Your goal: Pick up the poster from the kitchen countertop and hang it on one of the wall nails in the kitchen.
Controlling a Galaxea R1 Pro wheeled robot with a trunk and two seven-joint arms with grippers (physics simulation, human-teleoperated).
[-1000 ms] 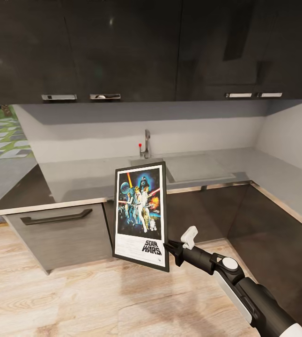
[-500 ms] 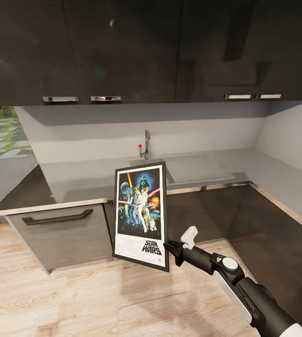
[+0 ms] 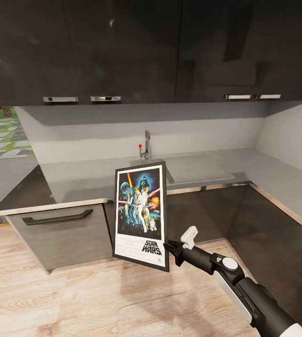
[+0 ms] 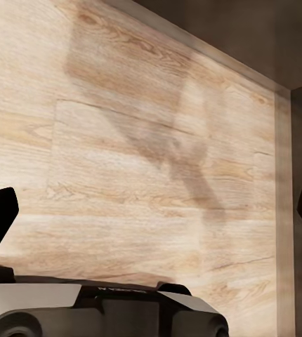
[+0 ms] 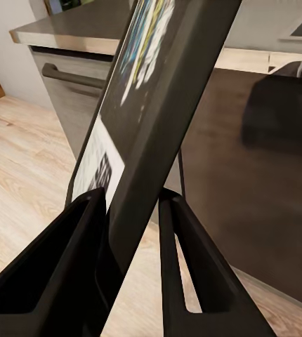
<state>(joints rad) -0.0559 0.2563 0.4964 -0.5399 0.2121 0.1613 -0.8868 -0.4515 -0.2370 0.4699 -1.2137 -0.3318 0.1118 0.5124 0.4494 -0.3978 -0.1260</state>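
Right tool [image 3: 170, 248] clamping black-framed, white-bordered poster [image 3: 140, 213], upright

"STAR WARS" logo, black letters, on white lower border of poster [image 3: 140, 216], head view. Small print lines above logo too small to read. Right wrist view: poster [image 5: 140, 119] print blurred, illegible. Left wrist view: tiny white lettering on gripper body, illegible.

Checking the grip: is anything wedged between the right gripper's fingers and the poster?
No. In the right wrist view the right gripper has its fingers pressed straight onto the poster frame, one each side, with nothing between.
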